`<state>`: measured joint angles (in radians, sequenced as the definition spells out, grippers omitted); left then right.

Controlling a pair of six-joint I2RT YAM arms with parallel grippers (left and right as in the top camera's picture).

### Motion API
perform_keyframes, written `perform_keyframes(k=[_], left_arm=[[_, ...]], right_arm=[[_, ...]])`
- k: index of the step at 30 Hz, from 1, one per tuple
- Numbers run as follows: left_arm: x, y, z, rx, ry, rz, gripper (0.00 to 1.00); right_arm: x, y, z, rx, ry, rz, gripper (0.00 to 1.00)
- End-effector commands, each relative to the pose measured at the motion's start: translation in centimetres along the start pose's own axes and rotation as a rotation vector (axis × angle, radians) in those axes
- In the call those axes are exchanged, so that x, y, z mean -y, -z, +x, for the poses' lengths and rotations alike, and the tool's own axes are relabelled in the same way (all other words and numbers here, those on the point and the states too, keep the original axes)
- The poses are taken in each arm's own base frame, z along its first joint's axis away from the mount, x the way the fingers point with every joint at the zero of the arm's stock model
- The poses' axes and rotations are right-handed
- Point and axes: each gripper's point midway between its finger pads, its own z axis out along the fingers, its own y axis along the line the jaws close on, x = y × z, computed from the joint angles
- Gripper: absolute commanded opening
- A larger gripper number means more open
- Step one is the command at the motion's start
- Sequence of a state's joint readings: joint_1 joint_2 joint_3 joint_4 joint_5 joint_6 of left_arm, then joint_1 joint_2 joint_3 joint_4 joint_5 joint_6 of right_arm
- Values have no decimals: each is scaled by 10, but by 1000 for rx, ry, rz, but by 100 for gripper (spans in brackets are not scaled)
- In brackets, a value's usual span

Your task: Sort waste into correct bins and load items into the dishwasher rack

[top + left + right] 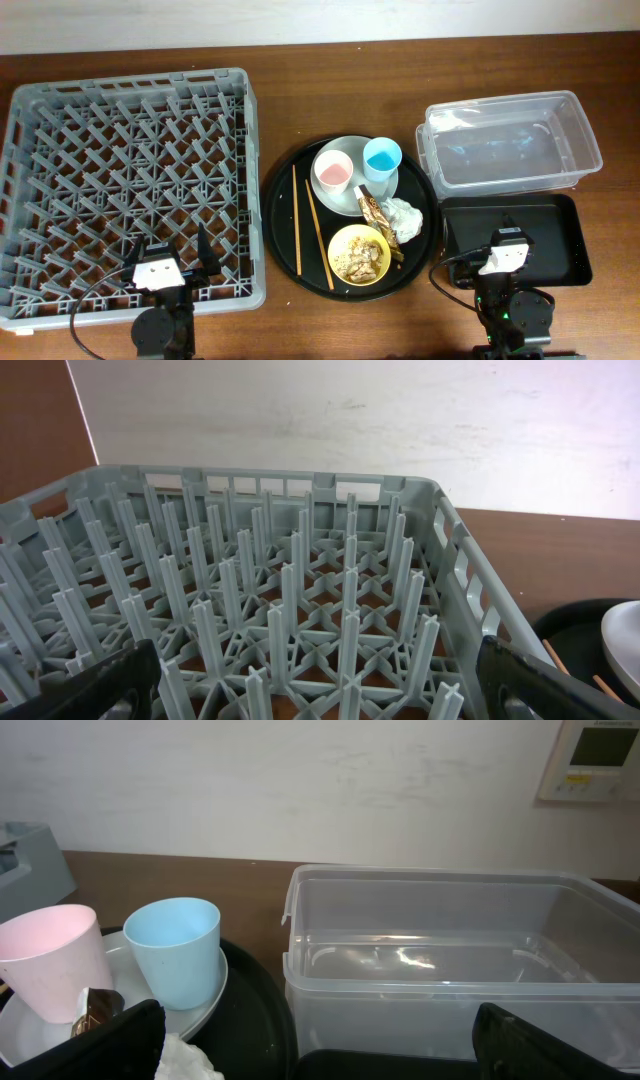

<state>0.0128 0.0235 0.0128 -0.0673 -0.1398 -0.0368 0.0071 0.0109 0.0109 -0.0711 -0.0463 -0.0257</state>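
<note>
While the left hand (320,685) and right hand (315,1035) are hanging spread and empty, the soft, light napkin (405,216) is lying centre-right, likely pinchable at any fold.

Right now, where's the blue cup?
Overhead view: the blue cup stands on the plate, right of the pink cup, on the round black tray left of the clear tub.

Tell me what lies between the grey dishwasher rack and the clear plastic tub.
The loaded round black tray sits there; the overhead view shows it.
</note>
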Motion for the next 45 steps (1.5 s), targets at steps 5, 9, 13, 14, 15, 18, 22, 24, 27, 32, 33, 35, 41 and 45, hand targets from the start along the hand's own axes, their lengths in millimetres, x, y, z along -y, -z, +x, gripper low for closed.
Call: perform_keyframes(k=[5,9,13,14,15,18,22,24,27,32,33,35,41,45], left_arm=[[-3,0,-1,6,-18,-16,99],[21,2,-15,58,-13,123,99],[35,12,-36,52,-16,206,99],[35,18,-47,42,-16,206,99],[34,23,-59,39,-17,206,99],[44,42,-108,22,-19,265,99],[60,47,-144,-158,-13,352,99],[75,44,-155,-288,5,429,99],[104,35,-179,-434,53,588,99],[142,1,-202,-520,124,798,99],[149,2,-199,-539,141,845,99],[161,1,-183,-635,190,914,96],[153,-21,-89,-1004,115,550,56],[165,-25,-60,-1072,10,445,41]], right_arm=[[2,0,2,-4,-9,8,99],[2,0,2,-4,-9,8,99],[2,0,2,-4,-9,8,99],[2,0,2,-4,-9,8,99],[2,0,2,-4,-9,8,99],[2,0,2,-4,-9,8,99],[2,0,2,-4,-9,8,99],[2,0,2,-4,-9,8,99],[2,0,2,-4,-9,8,99],[2,0,2,-4,-9,8,99],[2,0,2,-4,-9,8,99],[2,0,2,-4,-9,8,99],[2,0,2,-4,-9,8,99],[2,0,2,-4,-9,8,99]])
